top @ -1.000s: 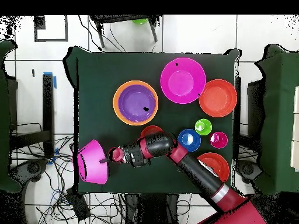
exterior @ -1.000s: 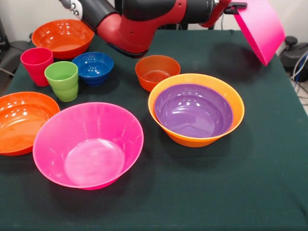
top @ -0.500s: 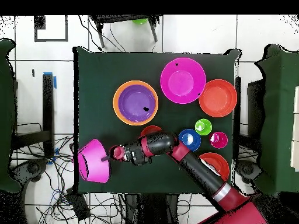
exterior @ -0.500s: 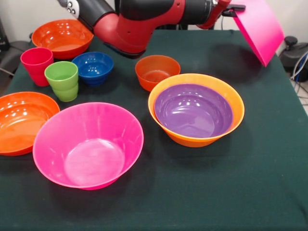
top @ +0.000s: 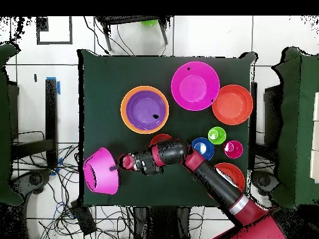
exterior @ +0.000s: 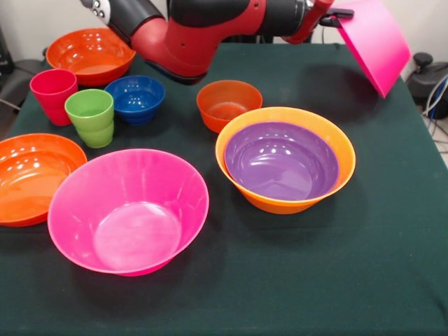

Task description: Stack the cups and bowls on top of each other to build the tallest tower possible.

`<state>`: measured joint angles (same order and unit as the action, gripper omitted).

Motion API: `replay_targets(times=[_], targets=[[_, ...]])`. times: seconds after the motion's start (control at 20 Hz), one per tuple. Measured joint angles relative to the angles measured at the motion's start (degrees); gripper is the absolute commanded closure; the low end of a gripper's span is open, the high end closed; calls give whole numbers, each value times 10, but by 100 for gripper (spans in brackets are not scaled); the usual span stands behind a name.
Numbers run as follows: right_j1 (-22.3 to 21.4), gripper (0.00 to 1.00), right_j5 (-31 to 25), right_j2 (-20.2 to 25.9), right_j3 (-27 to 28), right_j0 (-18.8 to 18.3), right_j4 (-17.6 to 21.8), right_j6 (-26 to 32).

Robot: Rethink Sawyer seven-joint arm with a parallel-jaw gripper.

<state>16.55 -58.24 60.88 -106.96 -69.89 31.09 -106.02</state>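
At the bench [exterior: 392, 231] corner, my end effector [exterior: 339, 12] is clamped on a hot pink bowl's [exterior: 376, 42] rim, tilted in mid-air; below and well aside sit the other bowls. A one-edge grip could slip, dropping it off the bench.

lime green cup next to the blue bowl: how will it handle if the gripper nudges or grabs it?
The lime green cup stands upright and taller than wide, so a high sideways nudge would probably tip it. Once down, its round wall would likely roll. It looks like smooth plastic, so probably light and somewhat slippery.
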Motion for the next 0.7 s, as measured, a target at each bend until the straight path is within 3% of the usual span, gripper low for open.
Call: replay_targets(times=[0.7], targets=[[-83,100,46,25,-1,40,28,5]])
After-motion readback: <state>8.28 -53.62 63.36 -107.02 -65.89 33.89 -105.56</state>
